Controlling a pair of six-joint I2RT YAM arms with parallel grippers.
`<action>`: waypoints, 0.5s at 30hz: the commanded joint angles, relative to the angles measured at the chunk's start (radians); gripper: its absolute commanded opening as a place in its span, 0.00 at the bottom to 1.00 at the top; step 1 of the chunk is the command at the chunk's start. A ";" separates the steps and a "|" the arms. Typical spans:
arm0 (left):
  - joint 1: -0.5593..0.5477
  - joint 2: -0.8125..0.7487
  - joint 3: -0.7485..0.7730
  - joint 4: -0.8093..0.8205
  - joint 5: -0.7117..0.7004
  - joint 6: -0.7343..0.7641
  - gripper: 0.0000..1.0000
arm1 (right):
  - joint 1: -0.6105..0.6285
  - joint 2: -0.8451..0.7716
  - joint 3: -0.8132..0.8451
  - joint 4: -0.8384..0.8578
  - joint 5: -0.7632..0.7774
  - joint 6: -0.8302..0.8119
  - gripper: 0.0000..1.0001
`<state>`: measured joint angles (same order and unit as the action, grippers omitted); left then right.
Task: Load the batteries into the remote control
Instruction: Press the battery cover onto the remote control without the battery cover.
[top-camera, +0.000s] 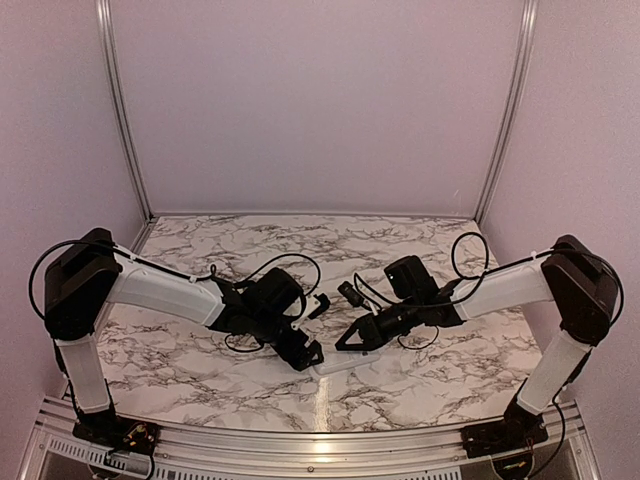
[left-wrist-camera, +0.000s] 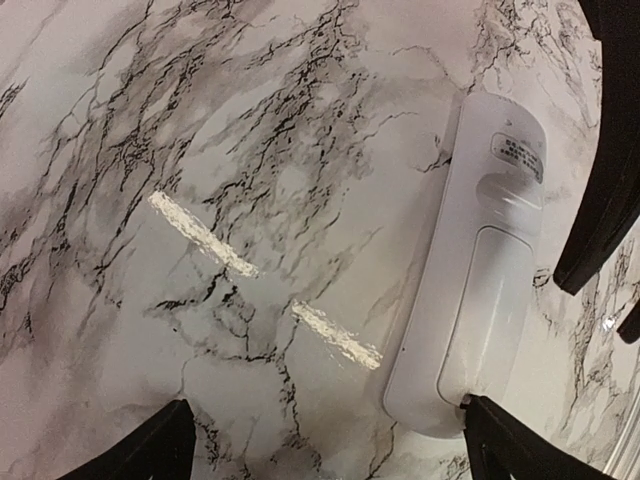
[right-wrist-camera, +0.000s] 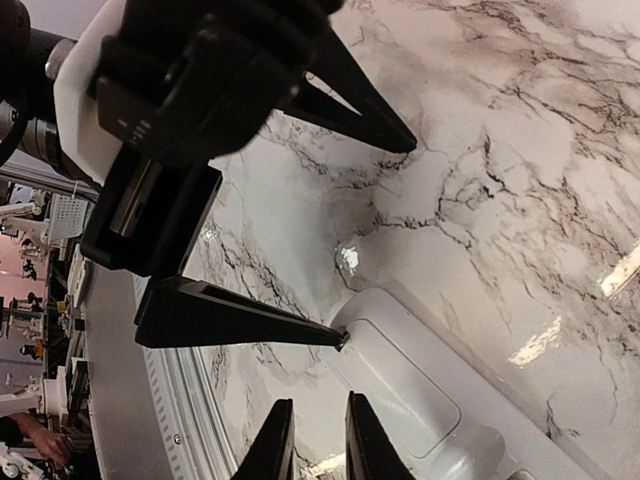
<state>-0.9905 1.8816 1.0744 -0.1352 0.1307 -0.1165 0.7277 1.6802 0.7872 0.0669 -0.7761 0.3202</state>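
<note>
Two arms of mine meet low over the marble table (top-camera: 200, 385), and the job between them, as I judge it, is getting the back of the remote open. The remote control (left-wrist-camera: 478, 205) lies face down in the front middle of the table, between my grippers.

My left gripper (left-wrist-camera: 327, 402) is spread as wide as it goes and holds nothing. My right gripper (right-wrist-camera: 316, 400) is drawn almost shut, with only a slit showing and nothing in it, just above the remote's back.

The battery cover (left-wrist-camera: 488, 320) is still seated flush. To do this well I'd pin the body down with the right and push the cover along its length, not down into it. One left fingertip (left-wrist-camera: 485, 418) already touches the remote's end beside the cover. I cannot make out the batteries for certain.
</note>
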 joint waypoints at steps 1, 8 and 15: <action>-0.006 0.030 0.027 -0.001 0.001 0.016 0.97 | 0.009 0.014 0.027 -0.008 0.002 -0.009 0.17; -0.007 0.031 0.023 -0.011 -0.009 0.017 0.97 | 0.015 0.037 0.030 0.014 -0.024 0.003 0.14; -0.007 0.024 0.017 -0.013 -0.010 0.013 0.98 | 0.033 0.087 0.049 0.012 0.003 0.005 0.06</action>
<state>-0.9916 1.8870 1.0824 -0.1356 0.1303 -0.1120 0.7444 1.7351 0.7921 0.0734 -0.7853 0.3218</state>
